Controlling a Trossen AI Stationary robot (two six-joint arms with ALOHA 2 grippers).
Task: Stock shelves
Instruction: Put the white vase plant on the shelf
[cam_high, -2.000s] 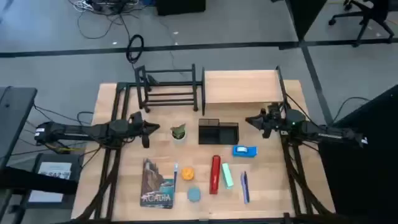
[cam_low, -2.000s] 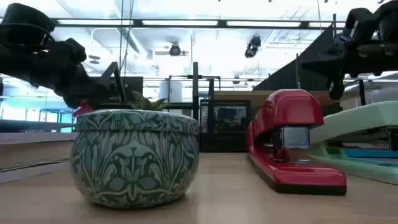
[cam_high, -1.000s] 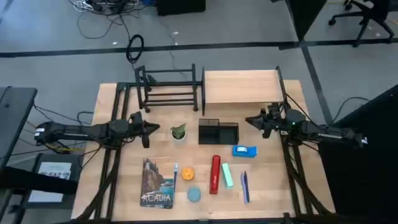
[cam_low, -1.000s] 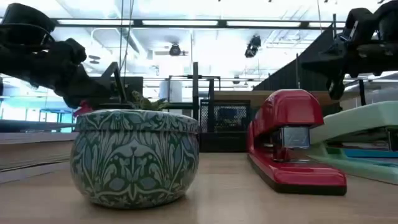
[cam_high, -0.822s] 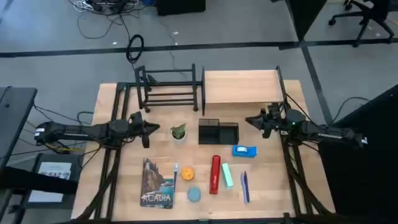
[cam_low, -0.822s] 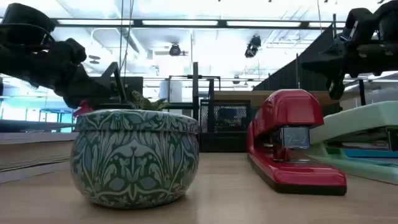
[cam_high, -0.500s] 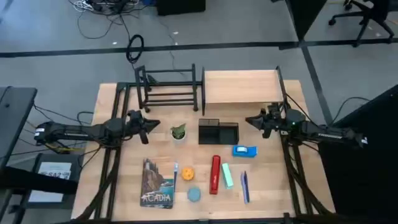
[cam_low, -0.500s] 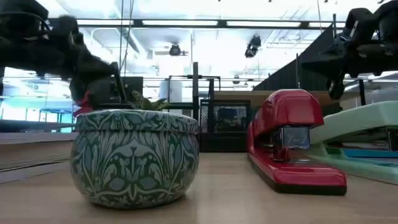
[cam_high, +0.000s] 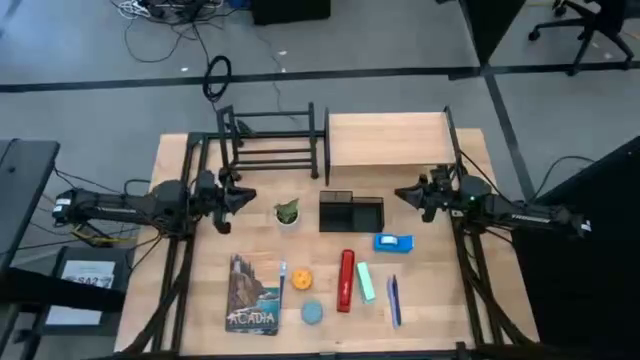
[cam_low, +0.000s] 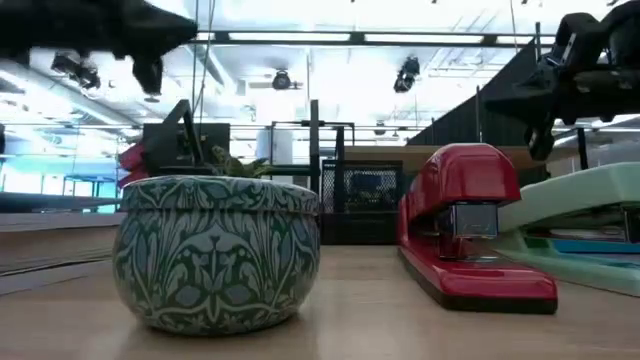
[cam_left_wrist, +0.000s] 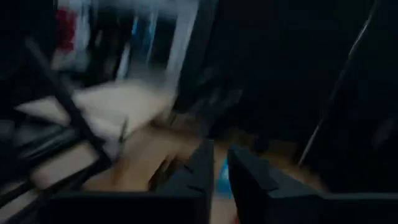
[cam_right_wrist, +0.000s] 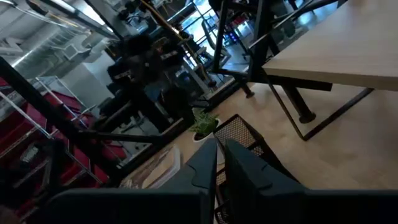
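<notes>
Sitting at the back edge of the table (cam_high: 175, 150) are the black rack (cam_high: 272, 143) and the wooden shelf (cam_high: 388, 140), with bare wood in front. A mesh box (cam_high: 351, 213) and small plant (cam_high: 287, 212) stand between the arms. Left gripper (cam_high: 243, 196) hovers near the plant, fingers nearly together and holding nothing. Right gripper (cam_high: 400, 193) hangs beside the box, also pinched with nothing in it.
</notes>
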